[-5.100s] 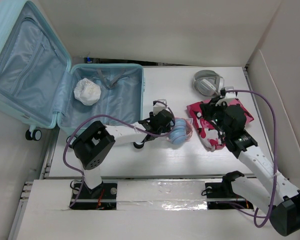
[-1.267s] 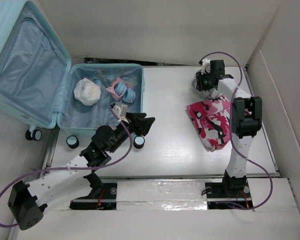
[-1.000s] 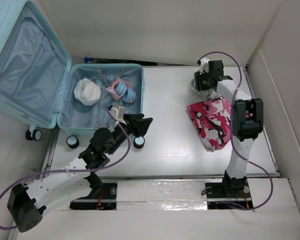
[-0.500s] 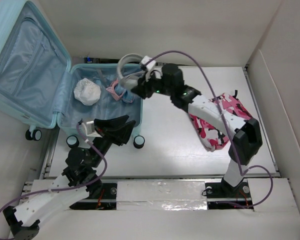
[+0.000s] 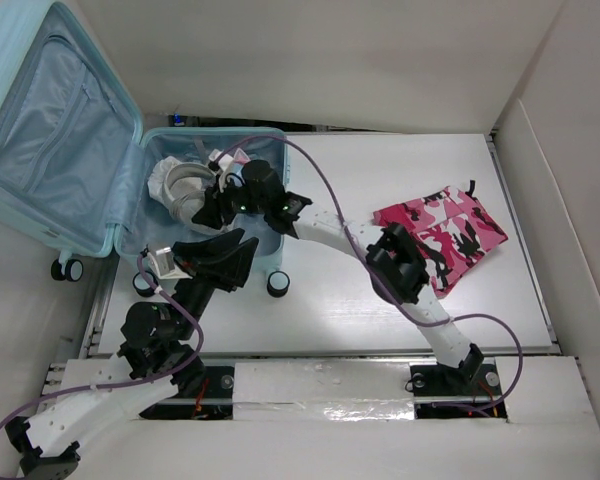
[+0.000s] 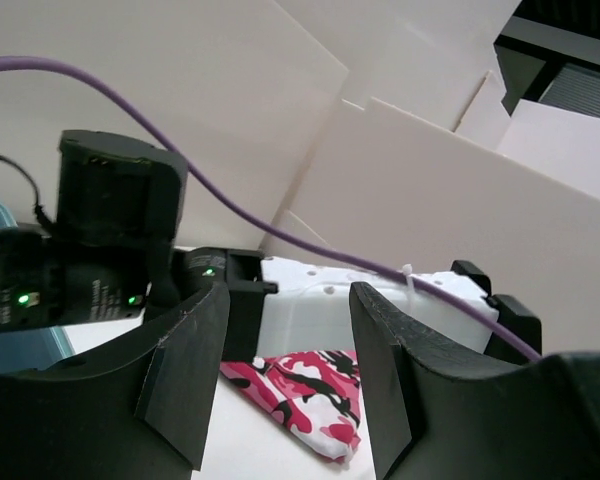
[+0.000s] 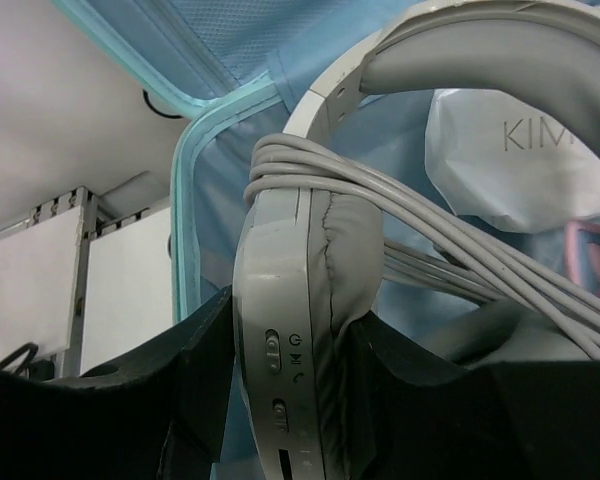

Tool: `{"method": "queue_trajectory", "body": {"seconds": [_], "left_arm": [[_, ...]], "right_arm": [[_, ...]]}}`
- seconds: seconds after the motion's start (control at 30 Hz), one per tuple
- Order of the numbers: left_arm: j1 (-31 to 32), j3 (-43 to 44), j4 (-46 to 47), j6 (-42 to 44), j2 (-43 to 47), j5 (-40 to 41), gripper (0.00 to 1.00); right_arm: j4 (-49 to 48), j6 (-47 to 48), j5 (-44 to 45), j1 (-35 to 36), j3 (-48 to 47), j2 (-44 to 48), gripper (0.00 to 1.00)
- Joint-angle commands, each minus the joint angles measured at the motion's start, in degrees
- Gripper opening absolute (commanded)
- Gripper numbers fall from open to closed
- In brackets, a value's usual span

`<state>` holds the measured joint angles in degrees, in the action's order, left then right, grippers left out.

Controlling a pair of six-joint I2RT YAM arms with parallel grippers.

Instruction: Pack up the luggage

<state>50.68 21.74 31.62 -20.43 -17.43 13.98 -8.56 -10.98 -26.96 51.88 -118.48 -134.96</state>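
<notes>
Bearing luggage (image 5: 50,120), white table (image 5: 380,180) abuts pale walls (image 5: 380,60).

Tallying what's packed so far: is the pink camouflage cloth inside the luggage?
No, the pink camouflage cloth lies out on the table, well to the right of the open luggage.

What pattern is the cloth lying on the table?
The cloth is pink, black and white camouflage; top external view.

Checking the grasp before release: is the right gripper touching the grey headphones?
Touching. The right wrist view shows the right gripper with its fingers pressed against both sides of the headphones ear cup, no gap, over the open luggage.
</notes>
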Motion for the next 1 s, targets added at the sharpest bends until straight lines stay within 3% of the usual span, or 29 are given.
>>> {"method": "queue_trajectory", "body": {"seconds": [0.0, 0.07, 0.1, 0.2, 0.3, 0.37, 0.47, 0.5, 0.57, 0.6, 0.67, 0.7, 0.73, 0.8, 0.87, 0.93, 0.97], "left_arm": [[0.3, -0.1, 1.1, 0.9, 0.0, 1.3, 0.48], [0.3, -0.2, 1.1, 0.9, 0.3, 2.0, 0.48], [0.3, -0.3, 1.2, 0.9, 0.3, 2.3, 0.48], [0.3, -0.1, 0.6, 0.7, 0.0, 3.5, 0.49], [0.3, 0.1, 0.5, 0.6, 0.0, 3.7, 0.49], [0.3, 0.1, 0.6, 0.6, -0.3, 4.6, 0.49], [0.3, 1.4, -0.9, 0.2, -1.7, 4.7, 0.5], [0.3, 1.6, -1.0, 0.1, -2.3, 4.5, 0.49], [0.3, 2.7, -1.1, 0.3, -4.8, 3.3, 0.46], [0.3, 3.1, -1.2, 0.4, -5.9, 2.8, 0.41], [0.3, 4.7, -1.5, 0.8, -10.0, 0.4, 0.28], [0.3, 5.2, -1.6, 0.7, -11.6, -0.5, 0.24], [0.3, 5.9, -1.4, 0.6, -15.2, -1.6, 0.14], [0.9, 8.1, -1.5, -0.6, -19.2, -3.9, 0.06], [0.9, 10.3, -1.3, -1.4, -25.4, -6.1, 0.0], [2.1, 11.0, -0.4, -3.1, -31.0, -6.9, 0.0], [2.1, 11.7, 0.3, -3.5, -32.7, -7.6, 0.0]], "right_arm": [[-5.3, -2.0, -1.3, 1.2, -7.6, -0.4, 0.27], [-4.8, -2.6, -1.3, 1.7, -9.3, -2.2, 0.35], [-4.7, -2.6, -1.2, 2.3, -9.6, -2.6, 0.56], [-3.4, -1.8, -0.5, 2.3, -9.3, -0.4, 0.76], [-2.2, 1.1, 2.6, 2.3, -5.1, 6.2, 0.9], [-0.9, 4.1, 6.0, 1.7, -0.1, 10.1, 0.91], [-0.8, 5.9, 10.5, -1.2, 8.8, 19.5, 0.78], [-3.0, 5.9, 12.3, -2.4, 18.3, 25.8, 0.61], [-6.5, 3.0, 15.0, -7.3, 29.6, 32.8, 0.39], [-10.0, 1.6, 17.1, -9.5, 40.9, 36.6, 0.22], [-12.9, -1.9, 18.7, -16.5, 52.2, 48.3, 0.11], [-12.6, -2.7, 24.9, -18.8, 57.3, 52.3, 0.05], [-10.5, -5.3, 29.9, -21.1, 64.9, 59.6, 0.02], [-2.0, -7.4, 41.6, -29.1, 70.5, 65.8, 0.0], [4.0, -10.9, 46.3, -39.1, 76.1, 72.2, 0.0], [11.3, -13.2, 46.7, -47.1, 78.7, 75.2, 0.1], [12.3, -13.2, 45.1, -51.0, 81.7, 76.6, 0.23]]}}
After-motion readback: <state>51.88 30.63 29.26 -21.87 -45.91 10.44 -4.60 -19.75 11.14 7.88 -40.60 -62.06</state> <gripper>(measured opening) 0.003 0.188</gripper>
